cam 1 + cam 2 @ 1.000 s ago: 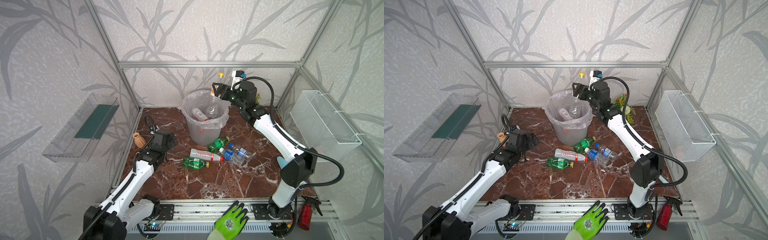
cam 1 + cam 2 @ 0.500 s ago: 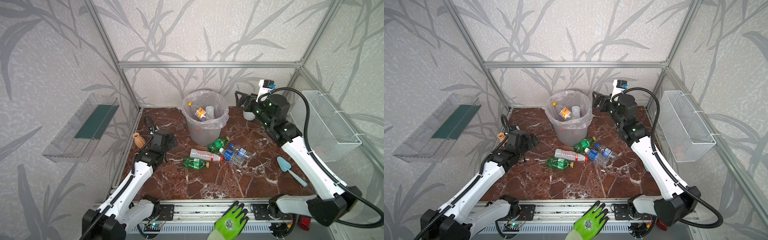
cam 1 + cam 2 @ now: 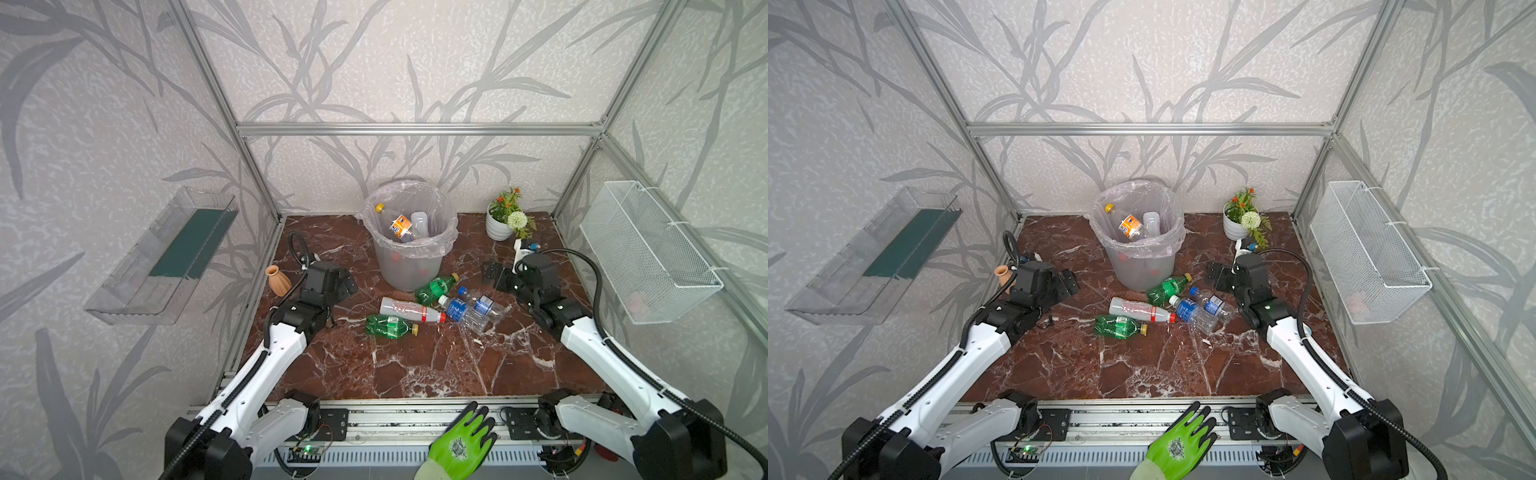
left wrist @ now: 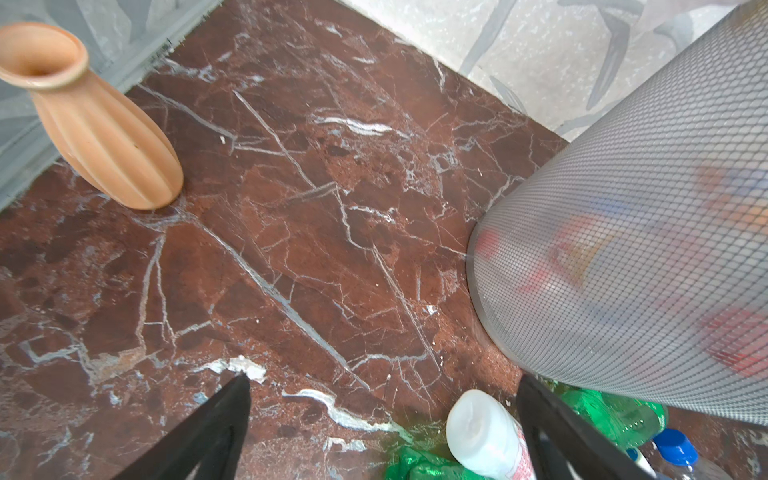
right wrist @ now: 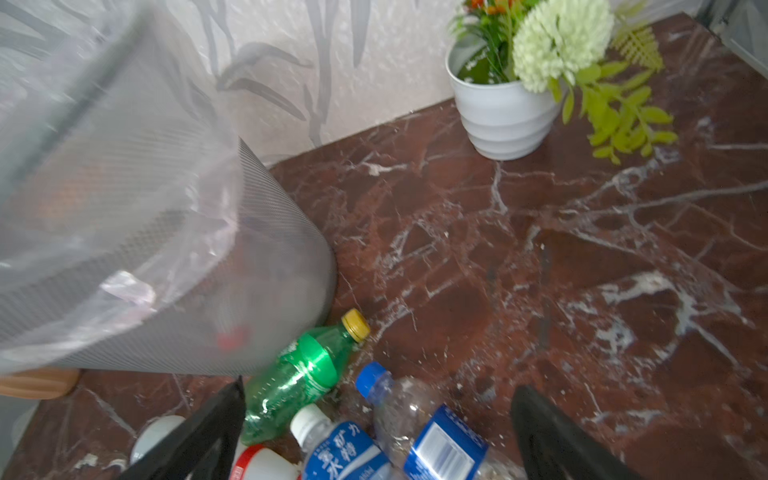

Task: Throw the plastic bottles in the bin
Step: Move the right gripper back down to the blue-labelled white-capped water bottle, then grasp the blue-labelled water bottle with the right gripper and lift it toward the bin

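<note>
Both claws released and empty, left gripper (image 3: pixel 347 284) between the vase (image 3: pixel 278 281) and the bin (image 3: pixel 409 272), right gripper (image 3: pixel 494 275) on the bin's other side, five bottles (image 3: pixel 409 309) lying clustered on the table (image 3: pixel 436 365) just in front of the bin, an orange-label bottle (image 3: pixel 401 226) and a clear one inside it.

— What stands on the marble table (image 3: pixel 415 365)?
— A terracotta vase (image 3: pixel 279 281), upright at the left edge; a white flower pot (image 3: pixel 498 227) in the far right corner.
— And elsewhere?
— A wire basket (image 3: pixel 648 253) on the right wall, a clear shelf (image 3: pixel 162 257) on the left, and a green glove (image 3: pixel 461 446) in front.
</note>
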Controlling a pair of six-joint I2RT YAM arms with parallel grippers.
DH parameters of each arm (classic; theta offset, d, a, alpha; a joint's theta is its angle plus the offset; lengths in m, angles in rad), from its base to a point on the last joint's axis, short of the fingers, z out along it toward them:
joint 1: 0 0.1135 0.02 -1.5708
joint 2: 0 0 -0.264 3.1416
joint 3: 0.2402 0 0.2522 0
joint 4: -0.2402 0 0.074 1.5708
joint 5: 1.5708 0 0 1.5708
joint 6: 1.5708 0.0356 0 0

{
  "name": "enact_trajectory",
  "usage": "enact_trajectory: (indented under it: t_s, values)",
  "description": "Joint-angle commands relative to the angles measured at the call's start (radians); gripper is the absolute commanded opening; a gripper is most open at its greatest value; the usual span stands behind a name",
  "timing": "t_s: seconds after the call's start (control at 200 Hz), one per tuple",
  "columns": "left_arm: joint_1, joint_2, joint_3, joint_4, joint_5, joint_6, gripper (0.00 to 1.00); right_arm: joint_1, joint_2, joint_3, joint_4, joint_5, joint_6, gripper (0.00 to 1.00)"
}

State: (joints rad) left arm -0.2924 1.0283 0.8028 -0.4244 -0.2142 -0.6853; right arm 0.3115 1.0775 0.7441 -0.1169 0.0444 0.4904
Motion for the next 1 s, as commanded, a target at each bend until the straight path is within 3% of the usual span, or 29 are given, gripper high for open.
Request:
enact_trajectory:
  t_s: [0.0, 0.24, 0.505, 1.0]
  values:
    - [0.003, 0.017, -0.014, 0.018, 0.036, -0.022, 0.99, 0.000, -0.005, -0.056, 0.005, -0.053, 0.004, 0.99]
    - [0.002, 0.034, -0.019, 0.031, 0.043, -0.035, 0.99, 0.030, 0.141, -0.021, -0.087, -0.177, -0.130, 0.92]
    - [0.003, 0.028, -0.019, 0.023, 0.029, -0.034, 0.99, 0.168, 0.328, 0.119, -0.218, -0.137, -0.273, 0.91]
    - [0.002, 0.025, -0.022, 0.010, 0.013, -0.034, 0.99, 0.284, 0.548, 0.282, -0.441, -0.038, -0.446, 0.81]
